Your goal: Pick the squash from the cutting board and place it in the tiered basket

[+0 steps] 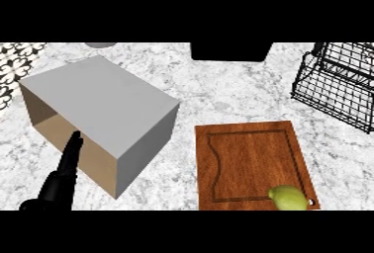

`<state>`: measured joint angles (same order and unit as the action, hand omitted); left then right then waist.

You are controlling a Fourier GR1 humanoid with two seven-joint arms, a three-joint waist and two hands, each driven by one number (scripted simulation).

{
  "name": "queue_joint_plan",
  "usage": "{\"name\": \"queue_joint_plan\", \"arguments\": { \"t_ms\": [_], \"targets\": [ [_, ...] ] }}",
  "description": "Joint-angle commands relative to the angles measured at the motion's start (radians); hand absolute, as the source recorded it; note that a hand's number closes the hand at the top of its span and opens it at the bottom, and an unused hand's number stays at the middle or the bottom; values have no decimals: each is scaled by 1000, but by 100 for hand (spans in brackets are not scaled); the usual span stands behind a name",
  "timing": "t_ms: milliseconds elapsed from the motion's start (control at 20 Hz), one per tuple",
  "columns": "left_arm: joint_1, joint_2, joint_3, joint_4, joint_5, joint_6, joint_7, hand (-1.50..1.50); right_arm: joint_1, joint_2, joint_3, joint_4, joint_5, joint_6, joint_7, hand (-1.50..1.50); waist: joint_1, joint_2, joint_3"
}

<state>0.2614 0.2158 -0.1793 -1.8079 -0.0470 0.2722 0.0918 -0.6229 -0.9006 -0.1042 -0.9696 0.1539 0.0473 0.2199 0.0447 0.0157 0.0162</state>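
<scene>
Squash (288,197) on the cutting board (252,163), well apart from the left hand (62,180).
The hand's fingers are straight, holding nothing, beside the grey box (102,104).

A yellow-green squash (288,197) lies on the reddish-brown wooden cutting board (252,165) (grain visible), right of a grey box (102,106), on a grey-white marbled counter (219,99).

Yellow-green squash (288,197), partly cut off, on cutting board's (248,163) near-right corner; wire tiered basket (336,84) far right.
</scene>
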Motion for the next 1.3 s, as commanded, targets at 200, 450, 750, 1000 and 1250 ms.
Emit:
{"name": "queue_joint_plan", "arguments": {
  "t_ms": [200, 450, 750, 1000, 1250],
  "targets": [
    [-118, -26, 31, 247, 55, -58, 19, 0, -171, 149, -98, 278, -106, 8, -87, -150, -9, 0, -15],
    [-155, -81, -2, 341, 9, -24, -9, 0, -306, 136, -198, 369, -179, 5, -100, -150, -13, -4, -16],
    [-204, -95, 33, 393, 16, -11, -32, 0, -243, 43, -331, 454, -196, -175, -263, -150, -28, -3, -15],
    [-180, -82, 50, 394, 35, -33, -60, 0, -208, -174, -418, 541, -221, -145, -209, -150, -37, -7, -15],
    [-147, -70, 50, 347, 31, -34, -41, 0, -72, -312, -533, 650, -312, 22, -276, -150, -46, -11, -13]
  ]
}}
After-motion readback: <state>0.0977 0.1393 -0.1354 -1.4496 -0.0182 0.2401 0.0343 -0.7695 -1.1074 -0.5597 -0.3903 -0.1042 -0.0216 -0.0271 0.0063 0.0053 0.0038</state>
